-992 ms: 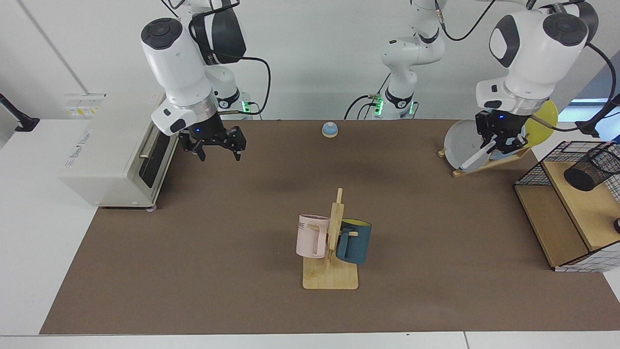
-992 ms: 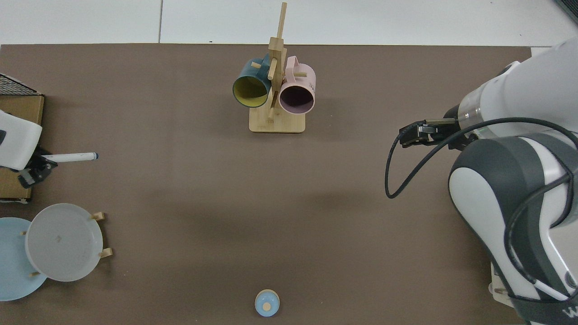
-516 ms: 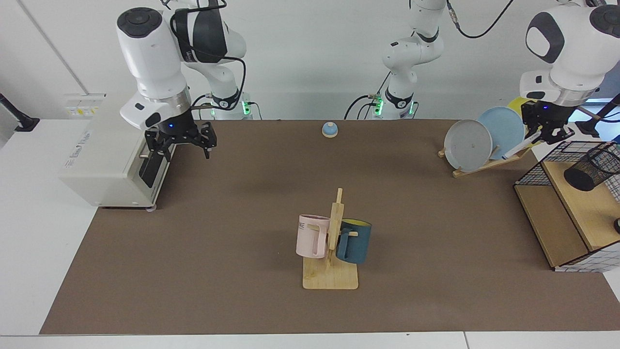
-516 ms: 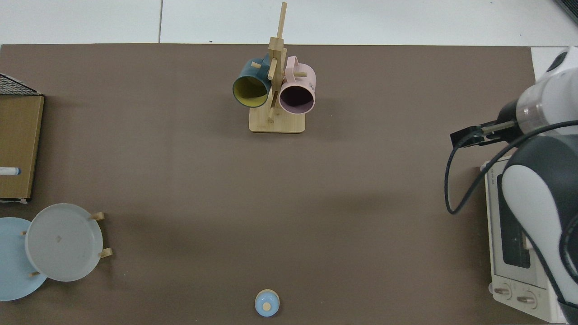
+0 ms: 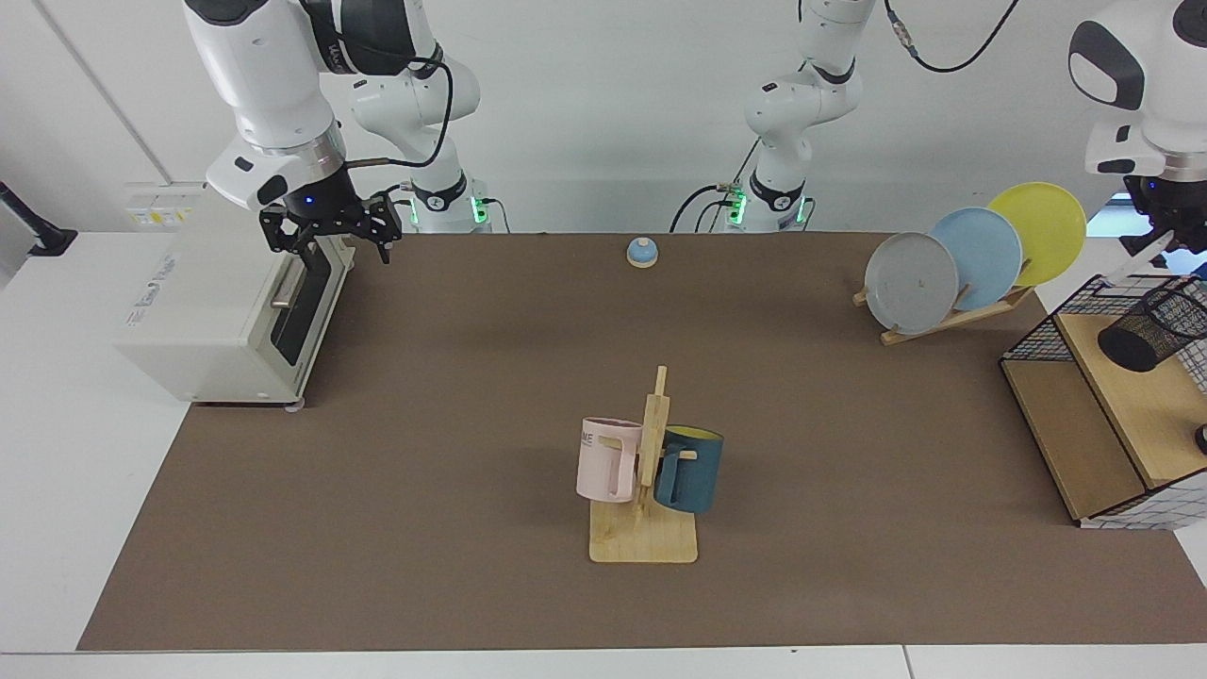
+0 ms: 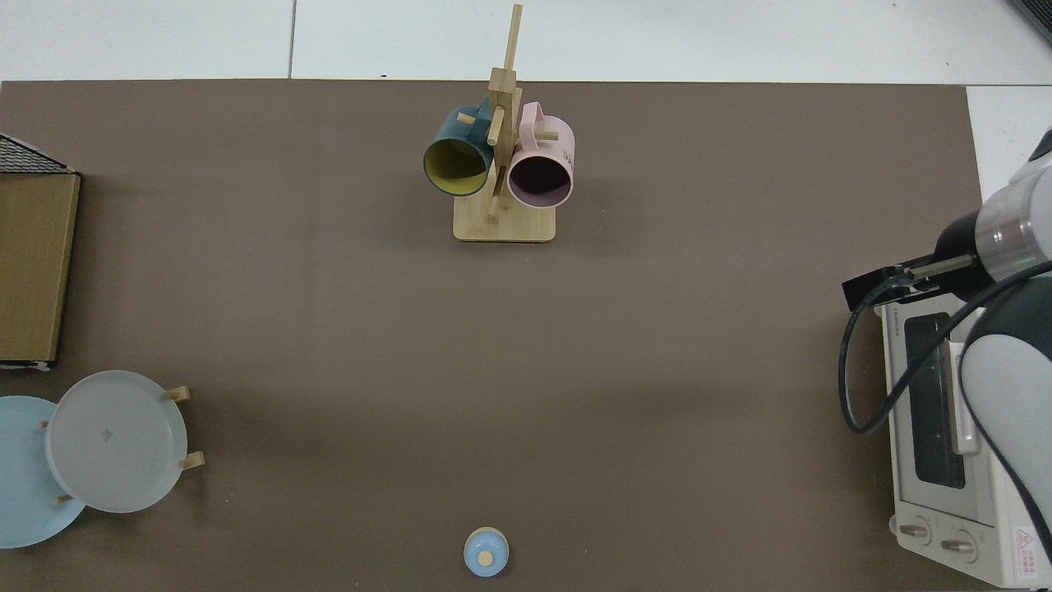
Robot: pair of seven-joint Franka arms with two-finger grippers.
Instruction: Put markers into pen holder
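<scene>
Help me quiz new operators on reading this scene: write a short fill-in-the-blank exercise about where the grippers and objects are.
1. The left gripper, near the pen holder, is shut on the ___.
2. The right gripper hangs open over the ___.
3. The plate rack holds ___ plates.
4. The mug tree carries a dark blue mug and a ___ one.

Missing words: marker; toaster oven; three; pink.
</scene>
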